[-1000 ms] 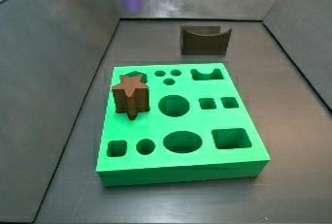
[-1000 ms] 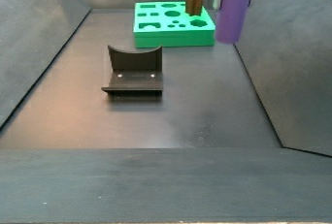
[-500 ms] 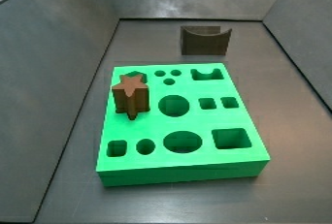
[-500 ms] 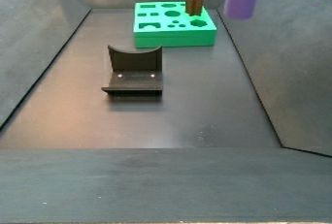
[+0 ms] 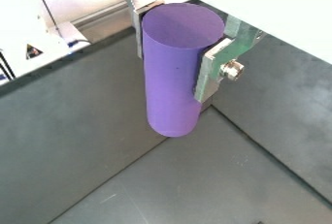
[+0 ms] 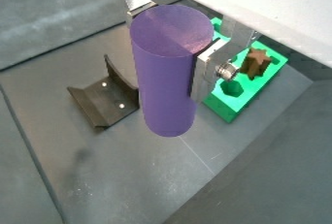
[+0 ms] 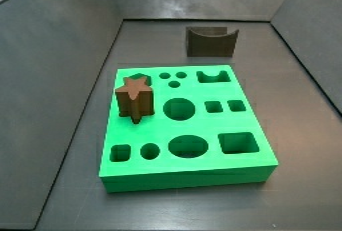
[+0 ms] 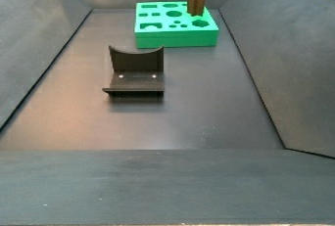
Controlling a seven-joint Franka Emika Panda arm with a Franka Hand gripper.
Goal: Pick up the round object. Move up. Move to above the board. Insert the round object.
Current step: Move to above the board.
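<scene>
One round object point(image 5: 174, 71) (gripper point(image 5: 181, 47) clamped), one board point(image 7: 187, 125)

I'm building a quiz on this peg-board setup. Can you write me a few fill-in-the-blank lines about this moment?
1. The gripper has its jaws shut on the ___ round object.
2. The brown star block stands on the ___ board.
3. The large round hole in the board is ___.

Missing words: purple; green; empty
</scene>
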